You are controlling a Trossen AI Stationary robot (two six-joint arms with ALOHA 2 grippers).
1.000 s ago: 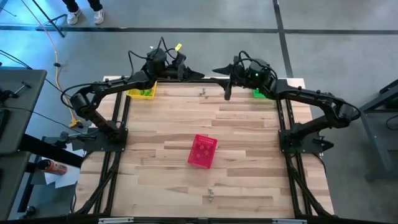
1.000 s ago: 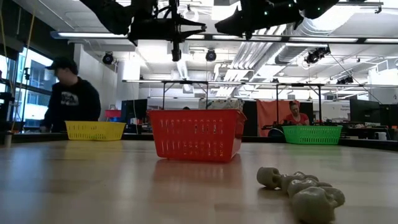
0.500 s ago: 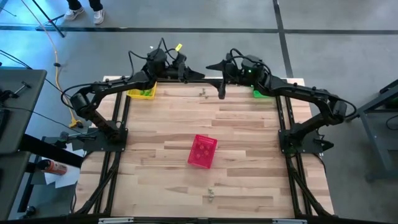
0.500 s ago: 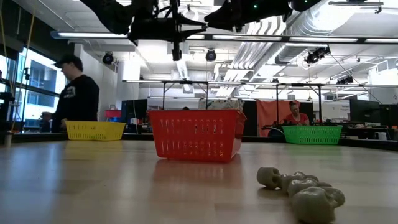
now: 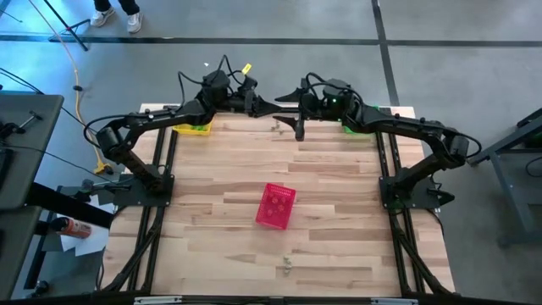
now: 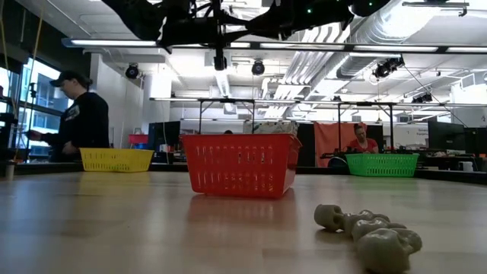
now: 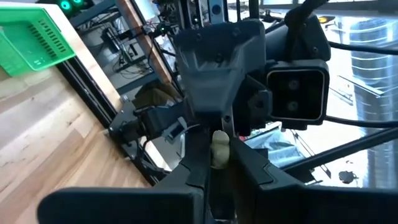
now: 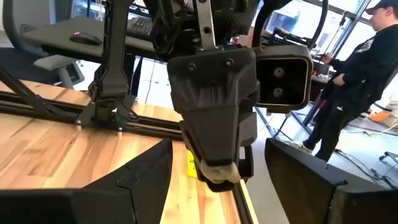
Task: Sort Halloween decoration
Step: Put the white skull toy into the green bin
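High over the table's far middle, my two grippers face each other. My left gripper (image 5: 283, 104) is shut on a small pale trinket (image 7: 219, 149), which the right wrist view also shows as the trinket (image 8: 217, 171). My right gripper (image 5: 291, 110) is open; its fingers (image 8: 146, 180) stand wide on either side of the left gripper's tip and touch nothing. Another pale, bone-like trinket (image 6: 369, 232) lies on the table near the front edge. A small trinket (image 5: 277, 127) lies at the far edge. My left gripper pinches the pale trinket's lower part (image 7: 219, 163) between its two fingers, at their free ends. The fingers lie level and point toward the table's right. The trinket sticks out past the fingertips, lifted clear high above the table.
A pink-red basket (image 5: 276, 206) stands mid-table. A yellow basket (image 5: 193, 128) sits at the far left corner and a green basket (image 5: 350, 127) at the far right. A person (image 6: 80, 118) stands beyond the far left edge.
My right gripper has moved toward the table's left, up to the left gripper's tip, and has rolled a little. The person behind the table has turned a little.
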